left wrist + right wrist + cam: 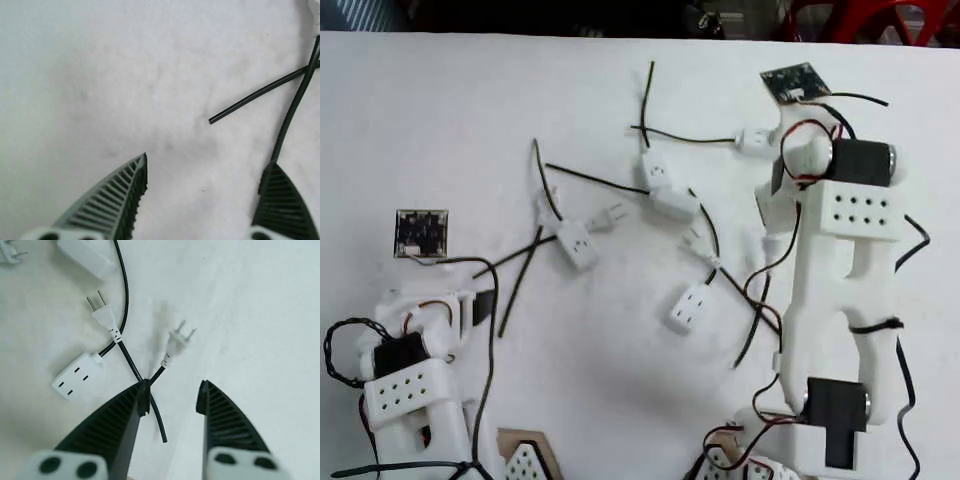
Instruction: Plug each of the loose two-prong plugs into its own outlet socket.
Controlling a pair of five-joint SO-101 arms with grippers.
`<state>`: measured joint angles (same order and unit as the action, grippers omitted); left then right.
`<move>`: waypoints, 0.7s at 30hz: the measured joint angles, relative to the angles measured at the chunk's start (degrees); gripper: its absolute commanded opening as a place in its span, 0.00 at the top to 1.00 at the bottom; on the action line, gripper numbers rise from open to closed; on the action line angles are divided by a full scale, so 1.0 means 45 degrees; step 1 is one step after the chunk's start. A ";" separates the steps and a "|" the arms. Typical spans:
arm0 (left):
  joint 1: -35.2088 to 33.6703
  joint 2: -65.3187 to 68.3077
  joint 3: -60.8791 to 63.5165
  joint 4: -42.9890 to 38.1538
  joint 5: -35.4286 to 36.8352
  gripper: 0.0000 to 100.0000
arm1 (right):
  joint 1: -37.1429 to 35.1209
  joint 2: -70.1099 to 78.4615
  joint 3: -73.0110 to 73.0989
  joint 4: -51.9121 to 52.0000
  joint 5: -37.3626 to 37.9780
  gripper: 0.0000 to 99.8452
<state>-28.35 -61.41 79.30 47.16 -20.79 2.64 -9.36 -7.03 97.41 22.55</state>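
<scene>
My right gripper [174, 385] is open above the table with nothing between its fingers. Just ahead of it lie two loose white two-prong plugs [177, 340] [105, 315] on black cords that cross beside one fingertip. A white outlet socket [77, 375] lies close to them. In the high view this socket [690, 307] and a plug [695, 240] lie left of the right arm [840, 260]. Two more sockets [578, 243] [660, 170] and plugs [610, 213] [755, 142] are spread across mid-table. My left gripper [208, 160] is open over bare table near a black cord end [211, 120].
Black cords [520, 275] trail loosely over the white table [440, 120]. The left arm [415, 370] sits at the near left corner. A second white socket body [85, 257] lies farther from the right gripper. Red chair parts [860, 20] stand beyond the far edge.
</scene>
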 measured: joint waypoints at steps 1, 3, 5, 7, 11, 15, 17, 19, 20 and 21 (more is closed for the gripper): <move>0.0000 0.0000 0.0000 0.0000 0.0000 0.65 | 0.0000 -0.0156 -0.0059 0.0000 -0.0020 0.87; 0.0000 0.0000 0.0000 0.0000 0.0000 0.65 | -0.0020 -0.0606 -0.0078 0.0000 -0.0059 0.87; 0.0000 0.0000 0.0000 0.0000 0.0000 0.65 | -0.0078 -0.1016 0.0020 0.0000 -0.0059 0.87; 0.0000 0.0000 0.0000 0.0000 0.0000 0.65 | -0.0098 -0.1328 0.0527 0.0000 -0.0117 0.87; 0.0000 0.0000 0.0000 0.0000 0.0000 0.65 | -0.0078 -0.1387 0.2149 -0.0098 -0.0176 0.87; 0.0000 0.0000 0.0000 0.0000 0.0000 0.65 | 0.0391 -0.1387 0.3692 -0.1641 0.0449 0.87; 0.0000 0.0000 0.0000 0.0000 0.0000 0.65 | 0.0703 -0.1387 0.4357 -0.2637 0.1915 0.87; 0.0000 0.0000 0.0000 0.0000 0.0000 0.65 | 0.0860 -0.1387 0.5060 -0.3282 0.3829 0.87; 0.0000 0.0000 0.0000 0.0000 0.0000 0.65 | 0.0918 -0.1387 0.5392 -0.3458 0.4806 0.87; 0.0000 0.0000 0.0000 0.0000 0.0000 0.65 | 0.0977 -0.1387 0.5705 -0.3595 0.5705 0.87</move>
<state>-28.35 -61.41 79.30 47.16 -20.79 7.03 -15.60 18.64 81.23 48.22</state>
